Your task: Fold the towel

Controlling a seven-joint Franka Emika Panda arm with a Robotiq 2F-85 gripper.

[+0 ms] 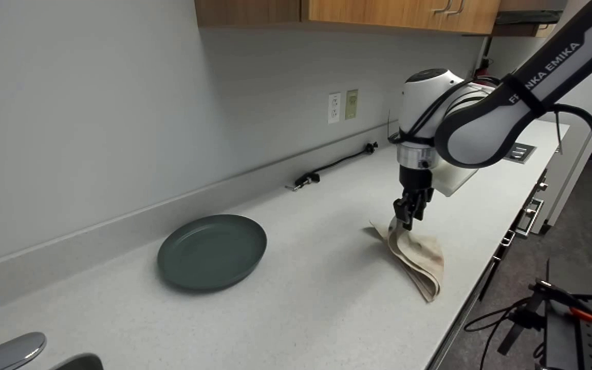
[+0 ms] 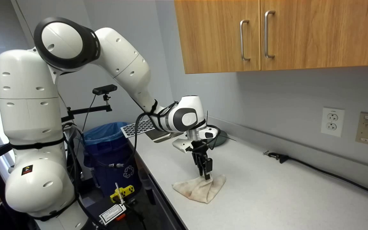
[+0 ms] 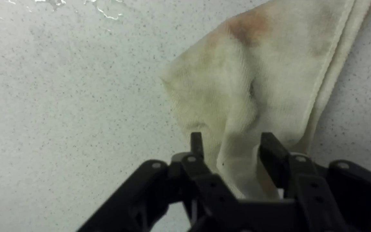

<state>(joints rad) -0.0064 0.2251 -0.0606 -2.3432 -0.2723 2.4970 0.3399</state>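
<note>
"Towel (image 1: 422, 252) on the counter (image 1: 327, 318), loosely doubled. How does the gripper (image 3: 232, 138) stand?"

"Jaws spread, a soft ridge of towel between them. For a clean release, it should rise slowly, straight, sparing the curved layers."

"And the texture?"

"Thin, fuzzy, brown-blotched cream; hems nearly paired along one side."

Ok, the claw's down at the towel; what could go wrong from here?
The claw is open, but a ridge of the towel runs between its fingers, so lifting away could drag it. The fold may also slip apart: in an exterior view its layers curl loosely, with gaps between them, rather than lying flat.
</note>
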